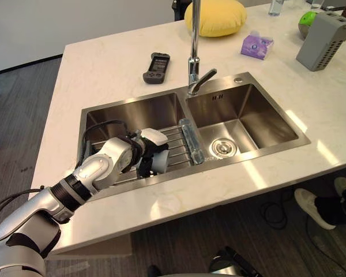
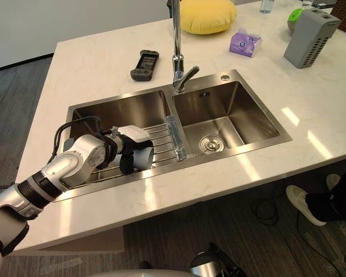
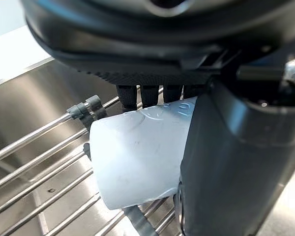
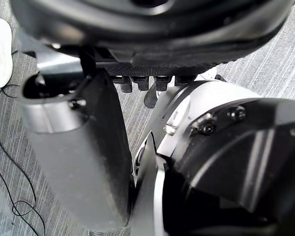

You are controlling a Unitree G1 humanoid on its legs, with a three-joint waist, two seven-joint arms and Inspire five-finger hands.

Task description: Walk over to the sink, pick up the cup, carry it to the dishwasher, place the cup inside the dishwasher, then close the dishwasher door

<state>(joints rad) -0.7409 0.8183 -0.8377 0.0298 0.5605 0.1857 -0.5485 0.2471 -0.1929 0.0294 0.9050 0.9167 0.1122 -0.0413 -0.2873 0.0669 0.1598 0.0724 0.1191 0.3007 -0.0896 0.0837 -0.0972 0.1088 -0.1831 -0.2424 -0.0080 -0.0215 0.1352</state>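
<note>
Where steel rods [image 3: 34,162] run, left hand [image 3: 226,162] clasps smooth cup [image 3: 137,157].

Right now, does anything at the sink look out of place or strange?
Two things. Clear plastic seems to cover the wire rack's end along the middle divider of the sink, and a yellow cushion sits on the countertop behind the faucet. The cup in the left robot hand looks undamaged.

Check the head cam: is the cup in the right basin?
No, the cup is over the wire rack in the left basin, with the left hand curled round it.
</note>
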